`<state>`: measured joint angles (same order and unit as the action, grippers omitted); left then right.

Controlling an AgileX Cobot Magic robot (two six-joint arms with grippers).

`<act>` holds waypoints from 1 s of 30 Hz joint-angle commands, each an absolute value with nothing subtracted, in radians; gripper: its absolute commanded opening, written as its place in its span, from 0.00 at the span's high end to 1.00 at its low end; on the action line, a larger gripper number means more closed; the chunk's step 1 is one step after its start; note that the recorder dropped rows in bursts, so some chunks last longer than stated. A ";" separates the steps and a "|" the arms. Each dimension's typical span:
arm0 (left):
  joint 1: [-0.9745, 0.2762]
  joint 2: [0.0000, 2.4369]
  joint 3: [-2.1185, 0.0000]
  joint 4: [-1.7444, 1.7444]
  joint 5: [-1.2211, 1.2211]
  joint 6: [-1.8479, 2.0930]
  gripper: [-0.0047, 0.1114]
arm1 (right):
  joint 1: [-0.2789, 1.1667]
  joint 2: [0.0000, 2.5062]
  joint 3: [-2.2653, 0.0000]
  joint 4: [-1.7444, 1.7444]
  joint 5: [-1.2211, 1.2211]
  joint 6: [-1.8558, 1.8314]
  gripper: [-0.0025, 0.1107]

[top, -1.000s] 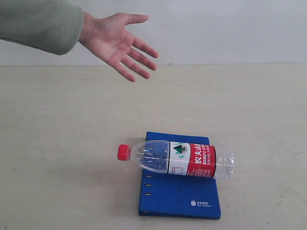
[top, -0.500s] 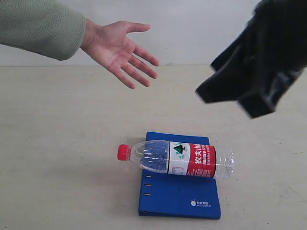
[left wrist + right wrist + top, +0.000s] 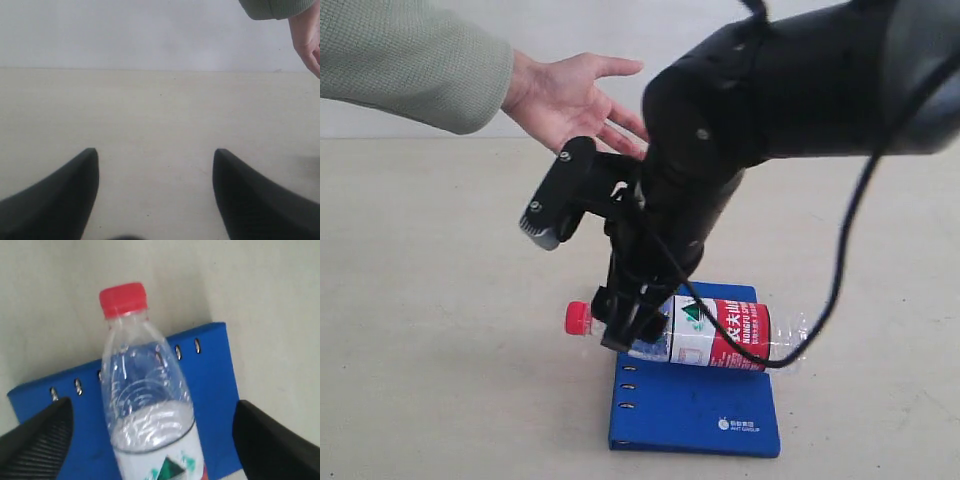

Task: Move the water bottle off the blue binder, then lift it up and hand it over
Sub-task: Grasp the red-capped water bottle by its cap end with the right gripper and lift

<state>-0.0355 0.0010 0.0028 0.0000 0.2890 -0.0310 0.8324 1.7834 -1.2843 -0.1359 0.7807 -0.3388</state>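
Left gripper (image 3: 155,152) is spread with nothing in it, bare desk (image 3: 160,115) underneath. Person's hand (image 3: 570,100) waits palm-up by the far desk edge, fingertips hidden behind the arm. Nothing's done yet imo: water bottle (image 3: 720,335) lies on its side across the blue binder (image 3: 695,410) near the front desk edge, cap poking past the spine side. Right gripper (image 3: 152,405) straddles its shoulder, jaws wide, not touching. Shove, lift, handover all left. Bottle's base is cut off in the right wrist view
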 commanded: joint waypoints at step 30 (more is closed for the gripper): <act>-0.033 0.000 0.000 0.000 0.285 -0.028 0.43 | 0.838 2.118 -1.508 -0.066 0.730 -0.521 0.29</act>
<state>-0.0355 0.0010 0.0028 0.0000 0.2890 -0.0310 0.8372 2.0962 -1.5033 -0.0538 0.7286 -0.5162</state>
